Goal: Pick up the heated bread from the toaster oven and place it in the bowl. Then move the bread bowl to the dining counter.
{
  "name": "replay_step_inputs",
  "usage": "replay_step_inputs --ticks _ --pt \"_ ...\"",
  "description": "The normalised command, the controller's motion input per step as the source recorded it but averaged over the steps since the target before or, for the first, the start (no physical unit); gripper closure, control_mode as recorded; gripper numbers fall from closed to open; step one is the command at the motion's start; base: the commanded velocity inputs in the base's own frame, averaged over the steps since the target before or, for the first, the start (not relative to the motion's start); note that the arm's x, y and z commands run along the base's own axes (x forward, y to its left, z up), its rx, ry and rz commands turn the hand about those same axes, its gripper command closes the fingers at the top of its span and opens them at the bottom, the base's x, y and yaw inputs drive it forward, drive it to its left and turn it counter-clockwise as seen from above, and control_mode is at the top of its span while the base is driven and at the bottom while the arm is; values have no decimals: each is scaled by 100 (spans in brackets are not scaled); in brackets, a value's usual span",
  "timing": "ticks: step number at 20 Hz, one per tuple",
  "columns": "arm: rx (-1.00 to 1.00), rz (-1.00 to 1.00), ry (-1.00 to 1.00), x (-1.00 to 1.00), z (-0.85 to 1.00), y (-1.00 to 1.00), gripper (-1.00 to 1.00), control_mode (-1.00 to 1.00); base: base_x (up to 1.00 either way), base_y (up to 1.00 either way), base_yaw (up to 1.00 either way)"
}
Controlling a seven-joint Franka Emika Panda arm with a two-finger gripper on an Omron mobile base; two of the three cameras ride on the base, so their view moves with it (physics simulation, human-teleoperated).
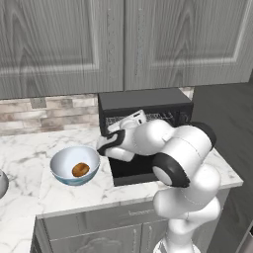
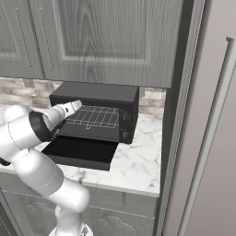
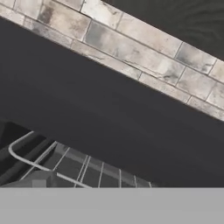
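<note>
Bread: dark lump not seen; golden roll (image 1: 80, 170) sits in bowl (image 1: 75, 165) | toaster oven (image 1: 144, 103) door down, rack (image 2: 94, 116) looks bare | gripper at oven mouth, jaw state can't tell | prob. light, soft, crumbly: pinch across middle, gently

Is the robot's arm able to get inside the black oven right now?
Probably yes: the toaster oven has its door dropped flat, and the hand is already at the wire rack, nothing blocking.
</note>
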Motion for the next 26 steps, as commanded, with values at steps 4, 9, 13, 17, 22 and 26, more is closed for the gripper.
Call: replay_step_inputs --ticks 4,9,13,17,22,26 --pt "-2 0 -9 1 -41 3 -100 -100 0 0 0" --pt "0 0 -9 0 -50 0 -100 -100 0 0 0" --pt "3 0 -11 0 -31 -8 -100 -100 0 0 0" --pt "6 0 -8 0 -25 -23 -100 -100 0 0 0" --pt "10 0 -6 0 -41 -32 -100 -100 0 0 0" --pt "10 0 -7 3 -48 -31 -100 -100 0 0 0"
